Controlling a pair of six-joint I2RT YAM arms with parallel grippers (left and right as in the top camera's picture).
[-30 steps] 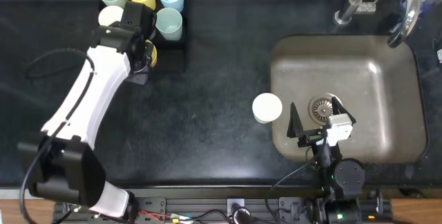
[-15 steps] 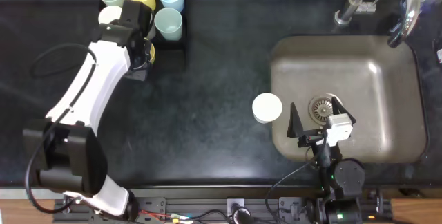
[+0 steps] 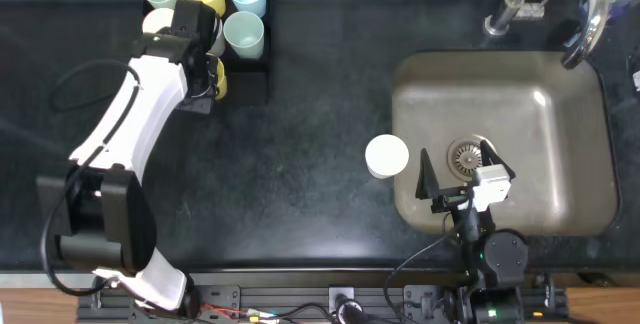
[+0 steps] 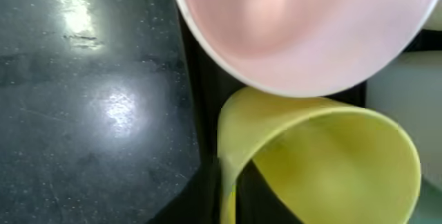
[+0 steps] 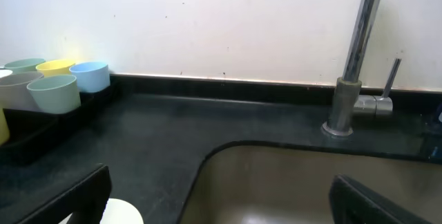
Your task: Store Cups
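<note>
steel sink point(image 3: 545, 114) with faucet point(image 3: 512, 4) in a dark, seemingly stone counter point(image 3: 300, 164).

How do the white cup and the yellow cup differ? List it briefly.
The white cup is white, the yellow cup yellow. The white cup stands alone on the counter beside the sink; the yellow cup is at the rack, its wall between the left gripper's fingers. Both are plain cups.

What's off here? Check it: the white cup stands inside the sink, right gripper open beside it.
The place: the white cup stands on the counter beside the sink, not inside it, per the top view. The right gripper is open beside it.
</note>
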